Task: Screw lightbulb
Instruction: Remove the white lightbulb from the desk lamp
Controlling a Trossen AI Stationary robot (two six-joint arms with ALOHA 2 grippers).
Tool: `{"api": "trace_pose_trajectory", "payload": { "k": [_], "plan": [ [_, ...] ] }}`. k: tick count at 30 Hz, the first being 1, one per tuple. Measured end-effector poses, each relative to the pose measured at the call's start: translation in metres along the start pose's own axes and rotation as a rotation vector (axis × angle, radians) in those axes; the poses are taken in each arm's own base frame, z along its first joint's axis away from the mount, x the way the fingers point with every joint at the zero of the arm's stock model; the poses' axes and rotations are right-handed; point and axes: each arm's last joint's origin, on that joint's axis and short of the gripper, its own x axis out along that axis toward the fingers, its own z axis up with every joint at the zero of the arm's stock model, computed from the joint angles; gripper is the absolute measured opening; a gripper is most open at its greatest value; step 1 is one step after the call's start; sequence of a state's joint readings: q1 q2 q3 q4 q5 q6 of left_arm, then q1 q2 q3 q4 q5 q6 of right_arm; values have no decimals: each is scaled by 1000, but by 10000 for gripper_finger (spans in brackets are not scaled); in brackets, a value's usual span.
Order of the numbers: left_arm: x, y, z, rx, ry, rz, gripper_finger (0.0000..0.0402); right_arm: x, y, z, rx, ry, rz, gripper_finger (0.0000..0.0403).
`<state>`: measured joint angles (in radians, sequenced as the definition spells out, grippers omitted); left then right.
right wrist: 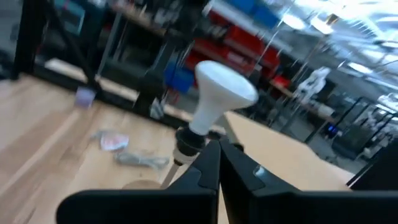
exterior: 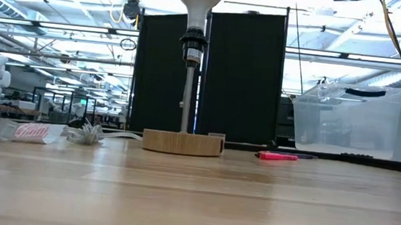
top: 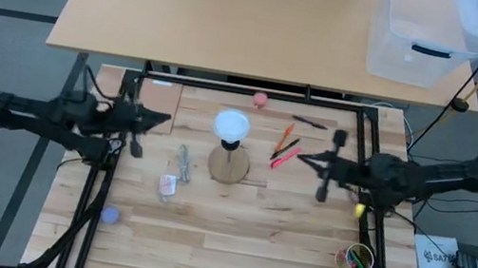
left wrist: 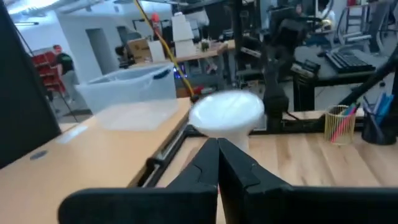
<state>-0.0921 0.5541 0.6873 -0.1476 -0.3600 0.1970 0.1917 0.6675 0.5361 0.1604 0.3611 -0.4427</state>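
The white lightbulb [top: 232, 125] stands upright with its screw base in the black socket [exterior: 192, 46]. The socket tops a post on the round wooden disc [top: 229, 164] at the table's middle. Both wrist views show the bulb [left wrist: 227, 115] [right wrist: 221, 93] ahead of the fingers and apart from them. My left gripper [top: 167, 120] is shut, level, to the left of the bulb. My right gripper [top: 301, 155] is shut, level, to the right of it. Neither gripper holds anything, and only a bit of the right one appears in the low view.
A pink ball [top: 261, 100] lies behind the bulb, with pens and a pink marker [top: 286, 151] to its right. A wrapper [top: 167, 184] and a crumpled cord [top: 184, 159] lie left of the disc. A blue ball [top: 110, 215], a pen cup [top: 356, 258] and a clear bin [top: 426, 34] are also in view.
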Motion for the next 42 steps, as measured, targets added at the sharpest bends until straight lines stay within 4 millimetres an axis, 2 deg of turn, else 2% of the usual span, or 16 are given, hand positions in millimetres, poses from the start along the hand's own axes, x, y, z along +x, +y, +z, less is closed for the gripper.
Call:
{"api": "trace_pose_trajectory", "payload": {
  "k": [3, 6, 12, 15, 18, 24, 30, 42],
  "plan": [
    [9, -9, -27, -4, 40, -10, 0, -21, 2, -23, 70, -71, -30, 0],
    [14, -15, -51, -47, 67, -13, 0, -33, 10, -47, 138, -128, 7, 0],
    [18, -25, -88, -88, 58, -14, 0, -40, 28, -86, 144, -169, 77, 0],
    [18, -28, -102, -95, 50, -21, 0, -43, 34, -97, 138, -199, 103, 0],
    [17, -29, -114, -83, 45, -20, 0, -46, 37, -103, 148, -229, 162, 0],
    [5, -22, -132, -117, 1, 12, 0, -48, 33, -108, 174, -177, 142, 0],
    [-10, -19, -140, -154, -75, -75, 0, -54, 29, -110, 191, -168, 116, 0],
    [-21, -18, -152, -179, 17, -117, 0, -61, 29, -119, 232, -111, 159, 0]
  ]
}}
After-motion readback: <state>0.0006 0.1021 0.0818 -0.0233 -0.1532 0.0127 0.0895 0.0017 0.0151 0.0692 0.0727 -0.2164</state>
